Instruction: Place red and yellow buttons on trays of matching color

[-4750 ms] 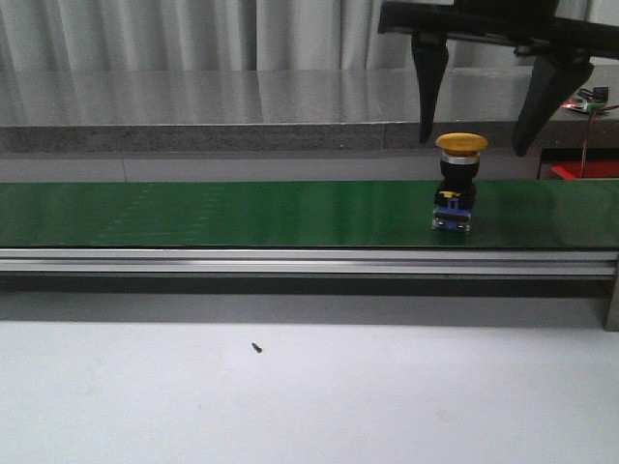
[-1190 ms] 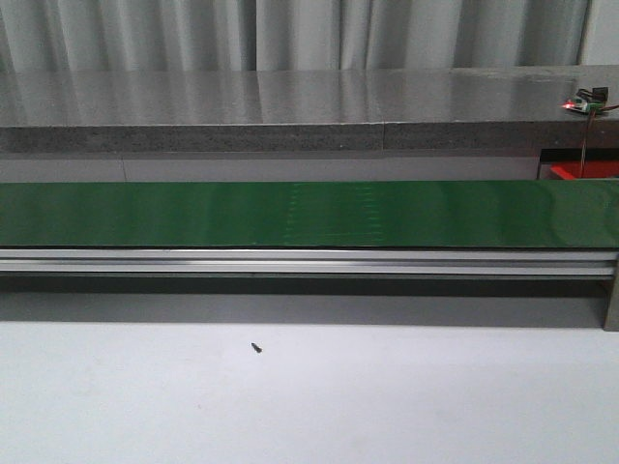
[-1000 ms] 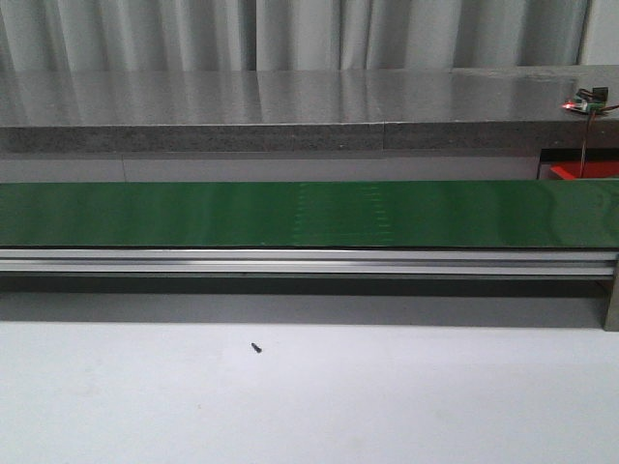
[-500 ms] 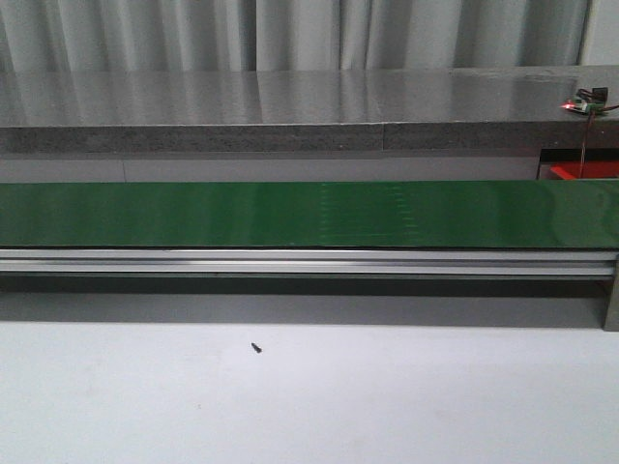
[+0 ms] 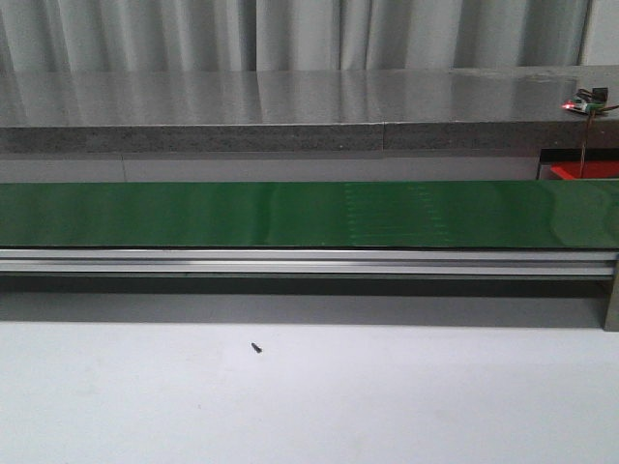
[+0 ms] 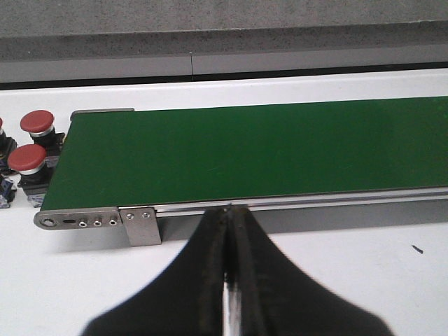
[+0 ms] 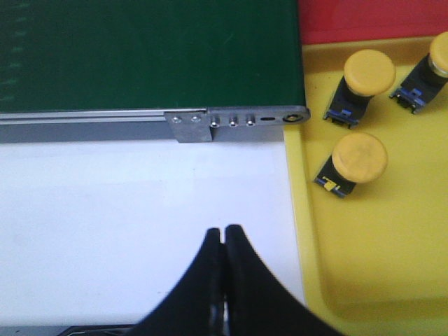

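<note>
Gone from the front view since the earliest frame are the yellow button and the gripper above it; only a faint pattern on the green belt [image 5: 309,214] has shifted rightward. A yellow tray [image 7: 371,231] is seen beside the belt's end, with a red tray [image 7: 371,21] just beyond it. Three yellow buttons [image 7: 359,159] stand upright in the yellow tray. Several red buttons [image 6: 28,159] stand beside the belt's other end. The left gripper [image 6: 227,238] and right gripper [image 7: 222,252] are pressed closed, empty, over the white table [image 5: 387,406].
</note>
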